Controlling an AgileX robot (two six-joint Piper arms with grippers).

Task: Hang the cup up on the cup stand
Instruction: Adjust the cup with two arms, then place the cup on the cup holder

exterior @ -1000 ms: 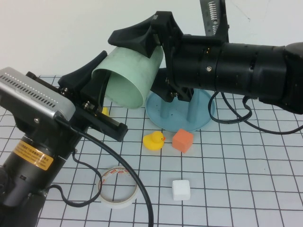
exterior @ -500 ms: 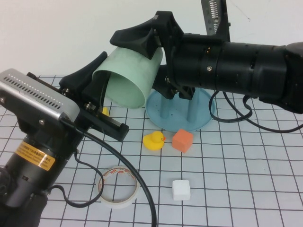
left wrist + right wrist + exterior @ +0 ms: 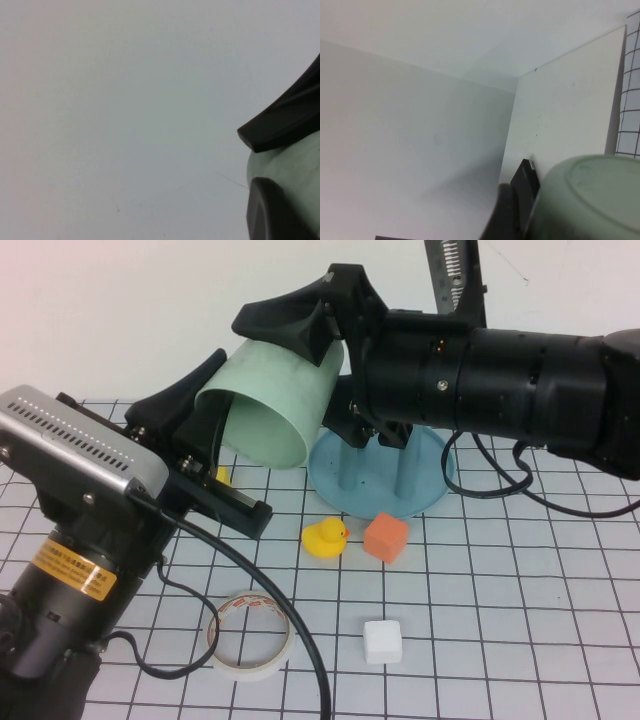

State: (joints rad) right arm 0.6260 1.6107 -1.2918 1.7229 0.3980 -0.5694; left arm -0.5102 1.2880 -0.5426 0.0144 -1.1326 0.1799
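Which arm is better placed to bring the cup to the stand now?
The right. The right gripper spans the cup just above the stand; the left gripper pinches its rim, farther away.

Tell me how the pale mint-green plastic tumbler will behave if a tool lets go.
The pale mint-green plastic tumbler looks thin-walled, so probably light. Its smooth tapered sides may slip. Lying sideways in the air between the left tool and right tool, it would likely roll once dropped.
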